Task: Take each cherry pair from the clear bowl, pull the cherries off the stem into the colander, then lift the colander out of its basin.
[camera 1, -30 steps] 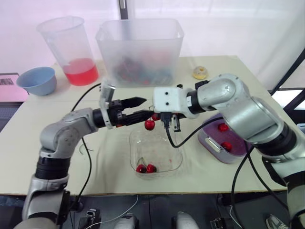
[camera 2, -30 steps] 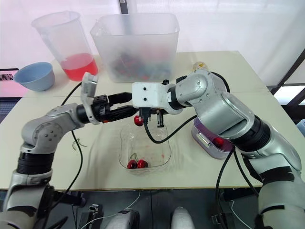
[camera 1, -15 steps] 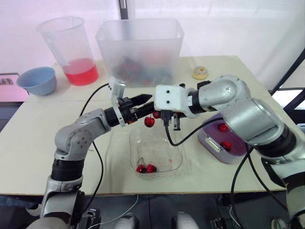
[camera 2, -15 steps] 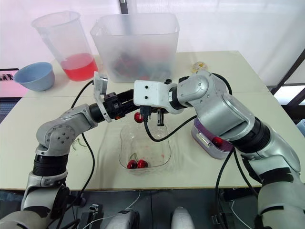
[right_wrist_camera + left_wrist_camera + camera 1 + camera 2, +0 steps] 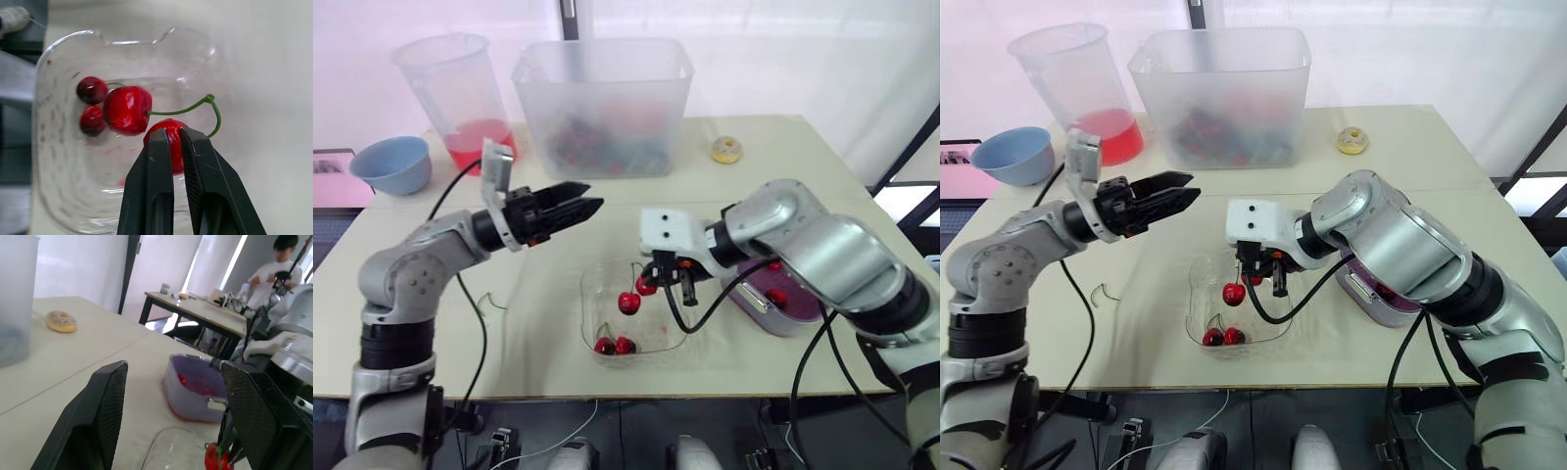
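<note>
The pale counter spans the frame. At its upper middle stands a big frosted tub, and a pitcher of red liquid stands at the upper left. The purple colander sits at the right centre, partly behind the right arm, with red cherries inside. The clear bowl is at lower centre.

The left end effector hangs above the counter, left of centre. Its fingers are spread wide with nothing between them, and they point toward the right of the frame. The right end effector is over the bowl, pinched tight on one cherry of the cherry pair. The free cherry hangs lower left of the gripped one (so the pair's line tilts up to the right), and the green stem arcs between them in a loop. A second pair lies on the bowl's floor at its near edge. A bare curved stem rests on the counter, well left of the bowl.
</note>
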Robot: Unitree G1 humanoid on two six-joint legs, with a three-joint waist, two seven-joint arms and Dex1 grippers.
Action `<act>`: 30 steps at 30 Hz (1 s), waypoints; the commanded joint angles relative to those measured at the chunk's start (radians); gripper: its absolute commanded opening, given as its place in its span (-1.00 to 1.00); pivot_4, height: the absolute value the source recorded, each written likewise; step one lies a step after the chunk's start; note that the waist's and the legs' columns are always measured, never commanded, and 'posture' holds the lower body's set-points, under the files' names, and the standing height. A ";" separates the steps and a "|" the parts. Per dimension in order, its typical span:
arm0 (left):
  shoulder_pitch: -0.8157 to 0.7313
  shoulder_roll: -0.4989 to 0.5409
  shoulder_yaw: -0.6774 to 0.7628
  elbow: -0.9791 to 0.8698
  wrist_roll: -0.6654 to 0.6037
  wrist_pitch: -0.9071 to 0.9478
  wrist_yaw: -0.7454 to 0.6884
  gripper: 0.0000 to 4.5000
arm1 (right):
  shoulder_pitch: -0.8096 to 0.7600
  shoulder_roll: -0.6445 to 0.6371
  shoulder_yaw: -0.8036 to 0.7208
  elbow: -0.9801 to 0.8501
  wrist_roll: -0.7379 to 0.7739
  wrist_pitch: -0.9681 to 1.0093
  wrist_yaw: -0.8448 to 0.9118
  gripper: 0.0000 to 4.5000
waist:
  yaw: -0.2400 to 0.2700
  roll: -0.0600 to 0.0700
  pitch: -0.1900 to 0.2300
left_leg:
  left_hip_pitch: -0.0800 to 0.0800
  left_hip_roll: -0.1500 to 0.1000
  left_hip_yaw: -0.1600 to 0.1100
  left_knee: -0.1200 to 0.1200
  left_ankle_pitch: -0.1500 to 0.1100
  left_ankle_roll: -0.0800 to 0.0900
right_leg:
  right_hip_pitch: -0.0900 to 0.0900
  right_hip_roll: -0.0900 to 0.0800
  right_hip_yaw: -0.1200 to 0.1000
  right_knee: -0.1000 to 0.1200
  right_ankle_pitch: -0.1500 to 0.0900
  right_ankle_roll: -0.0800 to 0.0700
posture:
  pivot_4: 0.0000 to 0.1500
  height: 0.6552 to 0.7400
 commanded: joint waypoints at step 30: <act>0.153 0.205 -0.019 -0.030 0.162 -0.199 -0.298 0.39 | 0.070 -0.010 0.025 0.031 -0.127 -0.407 -0.010 0.99 | -0.023 0.000 0.000 | -0.007 0.001 -0.001 0.000 0.001 -0.001 | -0.008 0.000 -0.001 0.002 0.000 0.000 | 1.00 1.00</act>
